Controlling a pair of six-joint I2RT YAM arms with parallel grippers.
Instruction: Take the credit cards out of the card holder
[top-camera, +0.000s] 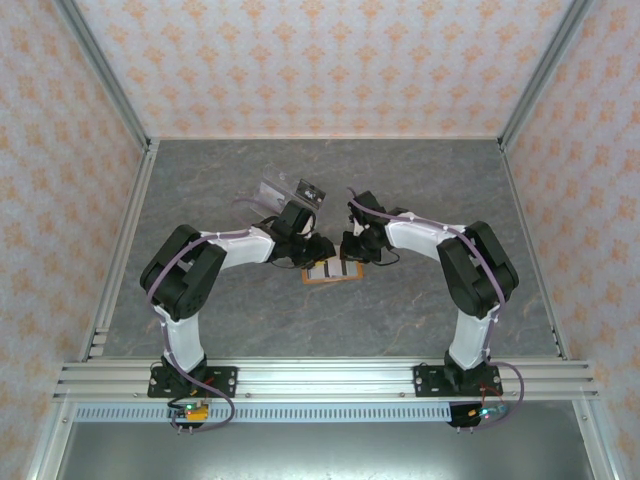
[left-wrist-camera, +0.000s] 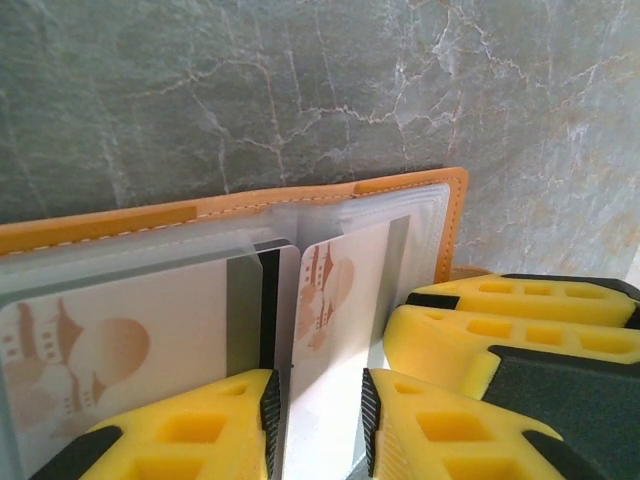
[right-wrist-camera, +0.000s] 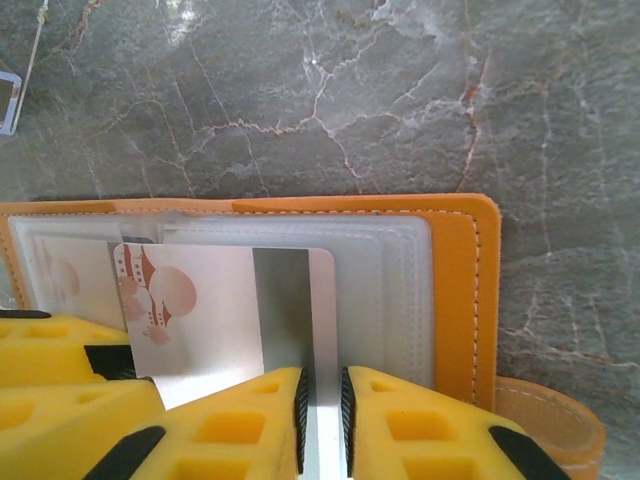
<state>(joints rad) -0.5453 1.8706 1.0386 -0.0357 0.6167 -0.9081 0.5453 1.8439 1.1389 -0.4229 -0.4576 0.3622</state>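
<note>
The orange card holder (top-camera: 325, 273) lies open on the grey table between both arms. My left gripper (top-camera: 318, 250) and right gripper (top-camera: 350, 250) meet over it from either side. In the left wrist view, the left gripper (left-wrist-camera: 317, 385) stands part open above a pale credit card (left-wrist-camera: 330, 290) in a clear pocket, and another card (left-wrist-camera: 110, 340) lies to its left under the orange rim (left-wrist-camera: 300, 200). In the right wrist view, the right gripper (right-wrist-camera: 323, 380) keeps a narrow gap over a pale, grey-striped card (right-wrist-camera: 200, 310) lying flat on the holder (right-wrist-camera: 455, 290). Neither clamps anything.
A clear plastic piece (top-camera: 290, 190) lies on the table behind the grippers. The holder's orange strap tab (right-wrist-camera: 550, 410) sticks out at its right side. The right gripper's yellow fingers (left-wrist-camera: 520, 330) sit close beside my left fingers. Patterned walls enclose the table.
</note>
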